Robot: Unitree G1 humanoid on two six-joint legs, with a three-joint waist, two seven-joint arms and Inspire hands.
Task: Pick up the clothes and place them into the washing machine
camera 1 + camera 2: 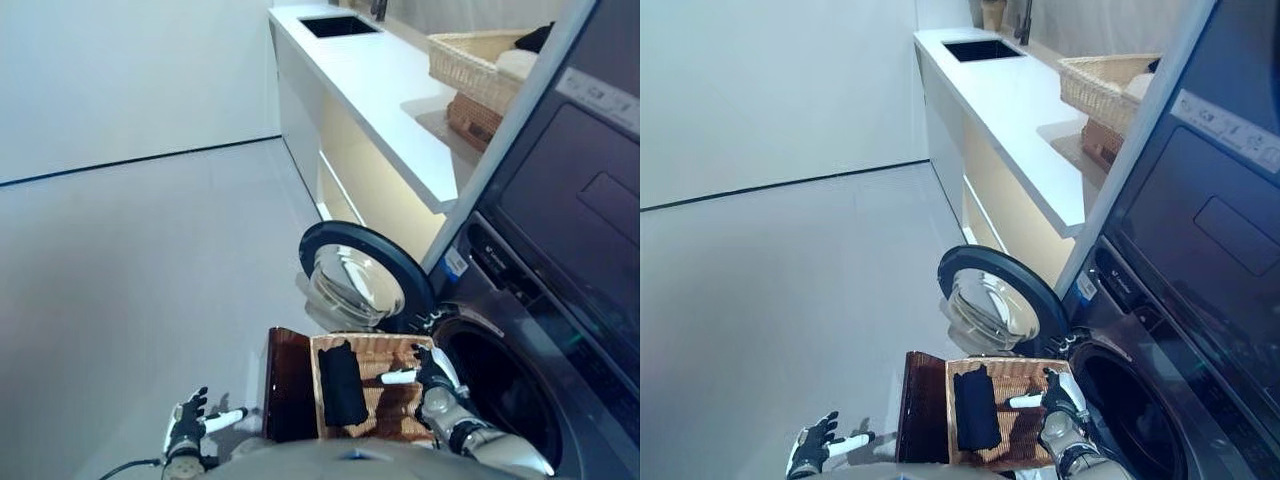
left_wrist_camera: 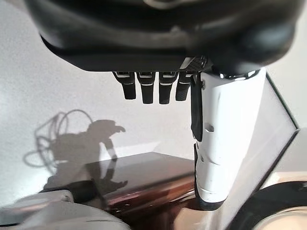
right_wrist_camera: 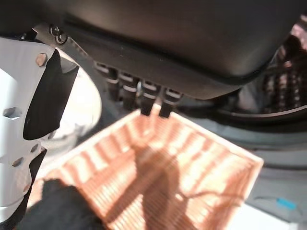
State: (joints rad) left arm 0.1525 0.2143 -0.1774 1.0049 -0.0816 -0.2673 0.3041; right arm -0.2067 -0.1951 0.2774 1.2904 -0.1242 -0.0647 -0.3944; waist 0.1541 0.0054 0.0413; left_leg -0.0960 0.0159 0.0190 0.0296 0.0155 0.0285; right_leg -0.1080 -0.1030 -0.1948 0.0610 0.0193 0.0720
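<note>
On a dark brown stool before the washing machine (image 1: 560, 330), a wicker basket (image 1: 385, 350) sits with a dark garment (image 1: 342, 383) draped along its left side, one end short of the near rim. The rest of the woven bottom lies bare. The right hand (image 1: 432, 378) hovers over the basket's right half, its white-covered thumb pointing across toward the garment without touching it; the right wrist view shows its fingers (image 3: 144, 96) relaxed above the weave, holding nothing. The left hand (image 1: 188, 415) hangs over the floor to the left of the basket, fingers (image 2: 148, 88) loosely spread and empty, thumb stretched toward the dark brown stool (image 1: 290, 385) that shows past the basket's left edge. The machine's round door (image 1: 358, 278) stands swung open behind the basket, its glass bowl facing the camera, and the dark drum opening (image 1: 505, 390) gapes just right of the basket; what is inside it cannot be made out. On the white desk (image 1: 375, 85) farther back, a second, lighter wicker basket (image 1: 475, 60) holds pale and dark laundry, to the right of a black sink (image 1: 338, 25).
</note>
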